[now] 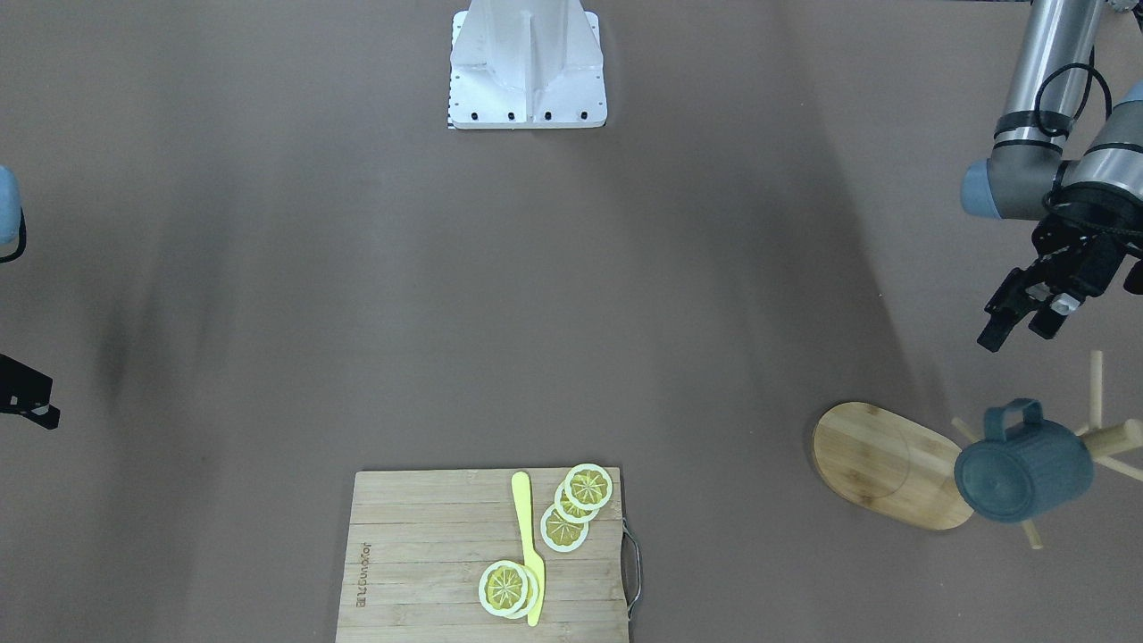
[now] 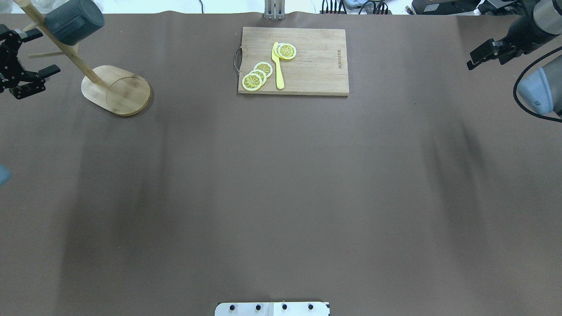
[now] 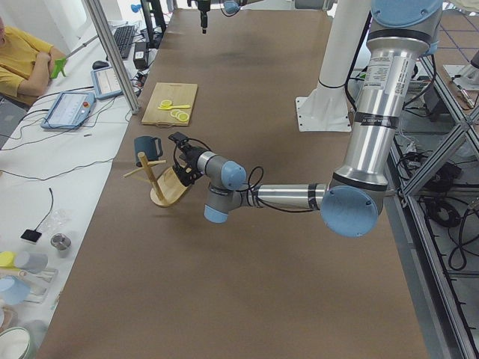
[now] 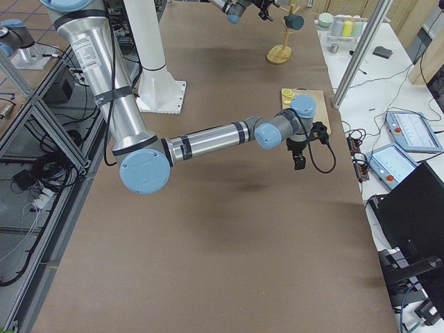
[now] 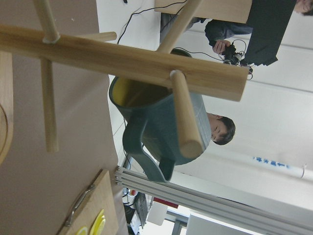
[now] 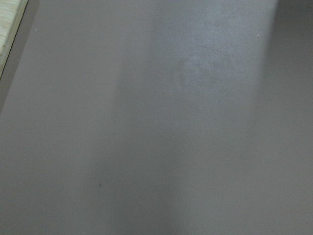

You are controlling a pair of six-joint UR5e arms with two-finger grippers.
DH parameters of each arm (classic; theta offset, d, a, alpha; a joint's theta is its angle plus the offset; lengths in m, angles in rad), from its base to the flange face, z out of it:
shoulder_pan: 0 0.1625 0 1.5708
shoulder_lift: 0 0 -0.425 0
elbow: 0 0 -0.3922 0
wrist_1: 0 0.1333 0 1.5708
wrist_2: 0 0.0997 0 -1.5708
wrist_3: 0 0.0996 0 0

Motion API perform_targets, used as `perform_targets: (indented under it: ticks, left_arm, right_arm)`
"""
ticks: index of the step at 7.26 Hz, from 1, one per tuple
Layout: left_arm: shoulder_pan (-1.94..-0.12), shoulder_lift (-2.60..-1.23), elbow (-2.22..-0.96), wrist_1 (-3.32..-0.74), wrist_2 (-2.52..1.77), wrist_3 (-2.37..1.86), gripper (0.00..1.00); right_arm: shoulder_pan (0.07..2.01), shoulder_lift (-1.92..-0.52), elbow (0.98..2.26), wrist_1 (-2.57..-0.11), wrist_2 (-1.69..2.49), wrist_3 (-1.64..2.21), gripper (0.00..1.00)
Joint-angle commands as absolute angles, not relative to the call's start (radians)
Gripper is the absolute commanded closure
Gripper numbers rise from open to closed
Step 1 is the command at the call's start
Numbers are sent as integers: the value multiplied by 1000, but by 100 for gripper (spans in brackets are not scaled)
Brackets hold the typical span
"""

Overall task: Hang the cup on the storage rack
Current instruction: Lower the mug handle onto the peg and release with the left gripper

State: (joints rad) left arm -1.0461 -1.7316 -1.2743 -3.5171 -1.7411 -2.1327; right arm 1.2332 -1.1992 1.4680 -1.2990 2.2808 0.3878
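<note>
The cup, a dark slate-blue mug with a yellow inside, hangs high on the storage rack, a bamboo mug tree. It lies on its side, free of both grippers. The left wrist view shows its mouth toward the pole and its handle clear of the pegs; which peg bears it is hidden. My left gripper is open and empty, beside the rack on the robot's side, apart from the cup. My right gripper hangs open and empty over the table's far right.
A slatted cutting board with lemon slices and a yellow knife lies at the far middle edge. The robot's white base stands on the near side. People and equipment sit beyond the table.
</note>
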Motion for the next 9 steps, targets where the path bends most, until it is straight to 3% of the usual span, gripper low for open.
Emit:
perform_targets:
  ticks: [1,9]
  left_arm:
    - [-1046,-1688,-1267,-3482,-1740,-1778,2]
    - [-1113,-1595,-1269,-3135,-1569,-781,2]
  right_arm:
    - [1244,-1206,1468,-1296,2275,382,1]
    - [1489,-1347,1457,-1293,2267,148,1]
